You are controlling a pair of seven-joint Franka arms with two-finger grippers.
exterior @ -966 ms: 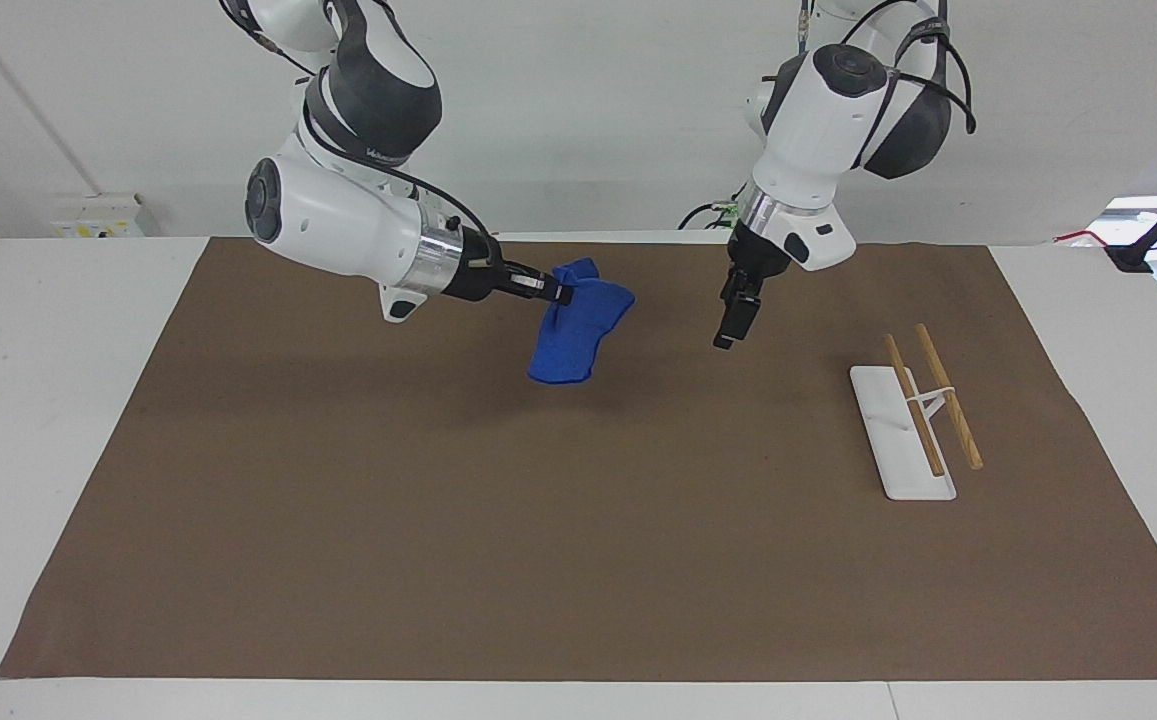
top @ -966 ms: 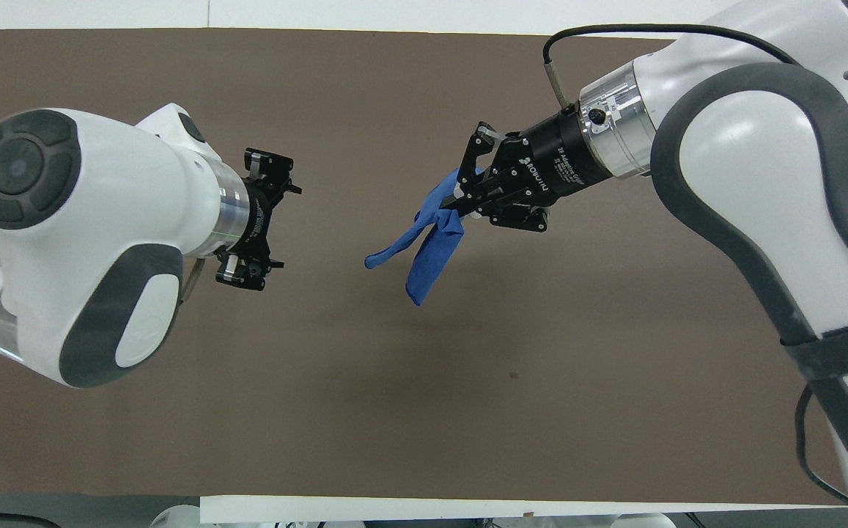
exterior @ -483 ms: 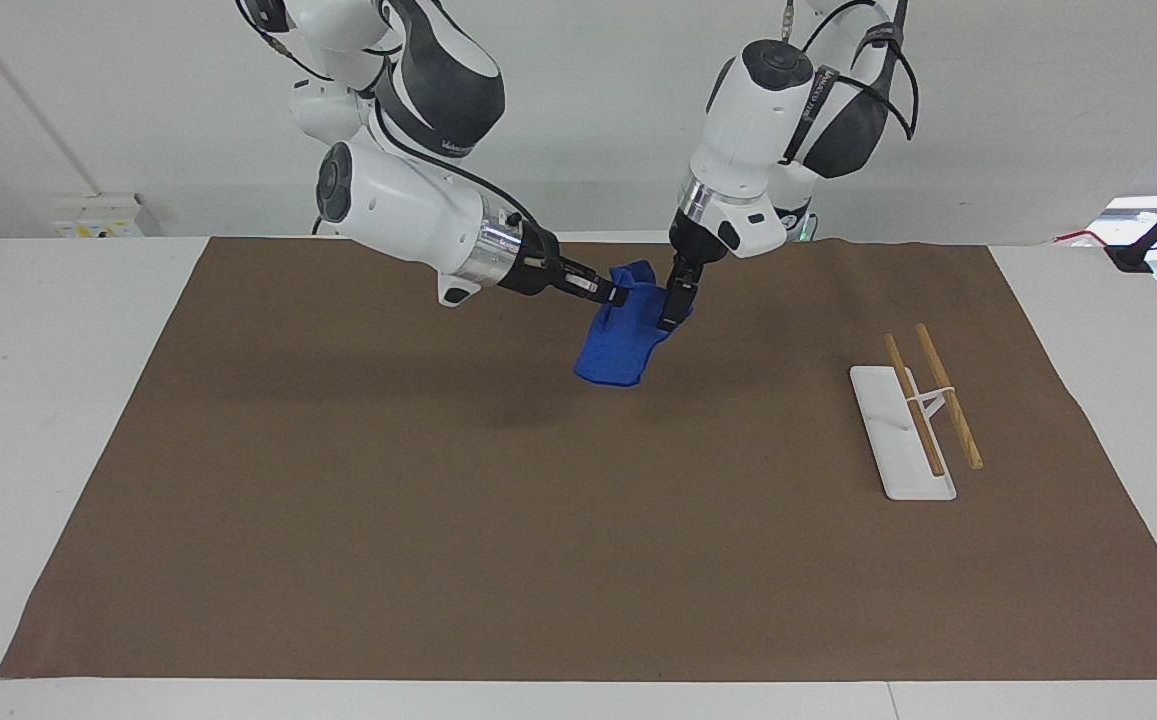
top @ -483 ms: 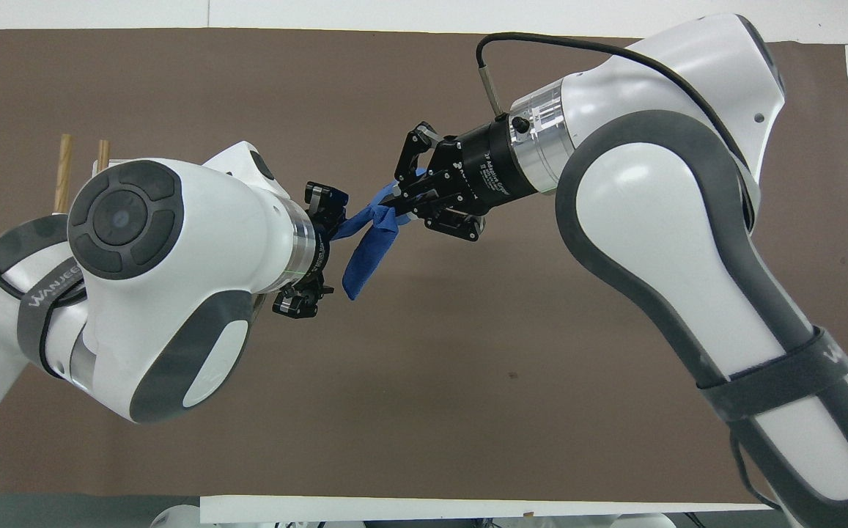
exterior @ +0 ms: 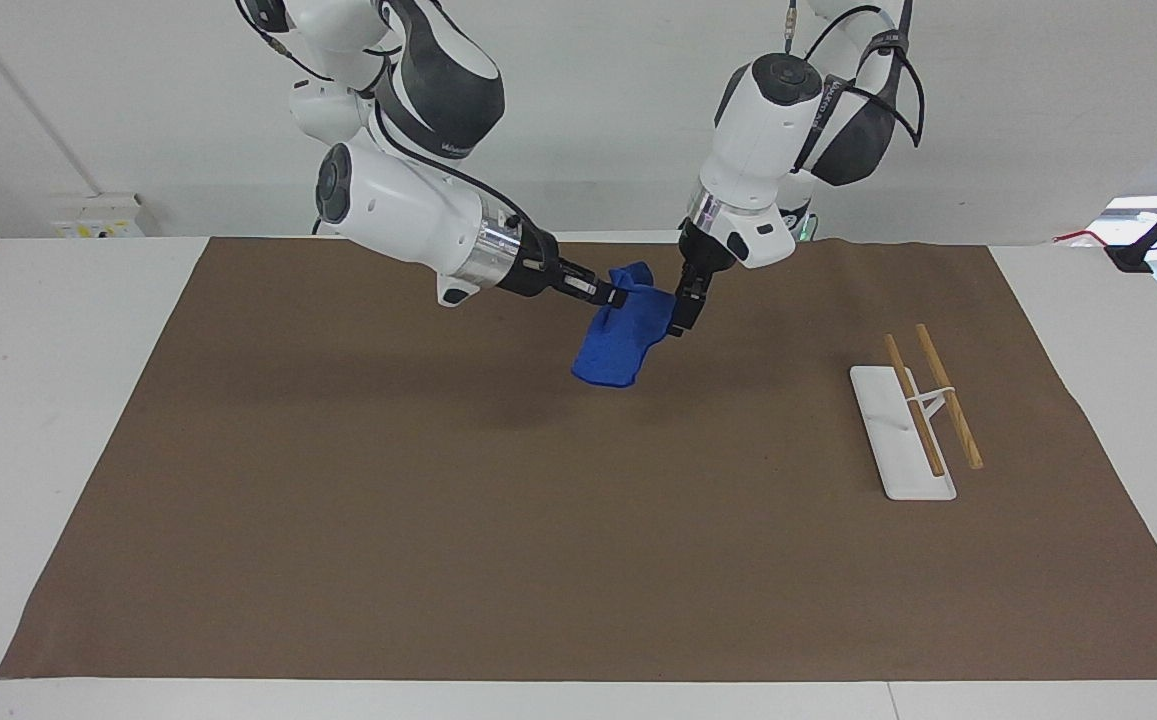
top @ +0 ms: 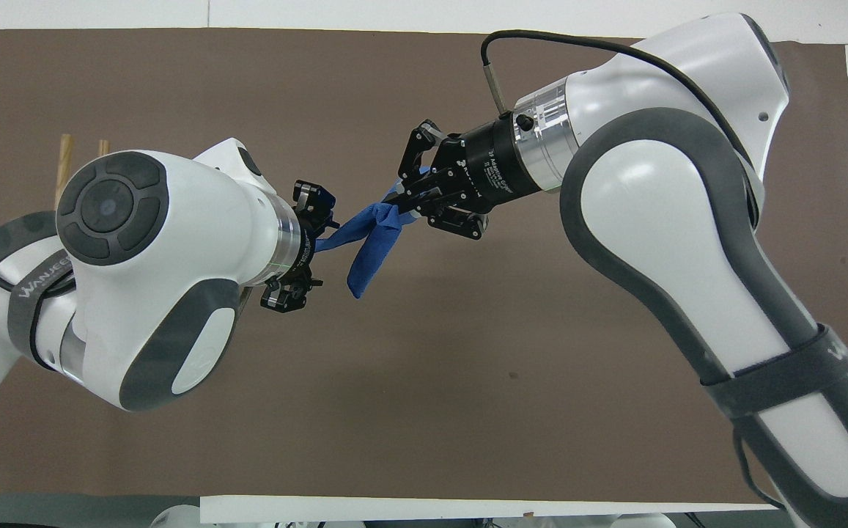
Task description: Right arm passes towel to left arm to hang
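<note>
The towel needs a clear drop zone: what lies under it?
Only bare brown mat lies under the towel, held in the air by the right gripper. Nothing there looks covered.

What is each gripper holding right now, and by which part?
The right gripper holds the towel in the air by a bunched upper corner. The left gripper is on its opposite upper edge, jaws still open but closing on it.

towel [exterior: 620,335] hangs between both arms, above mat [exterior: 438,520].
</note>
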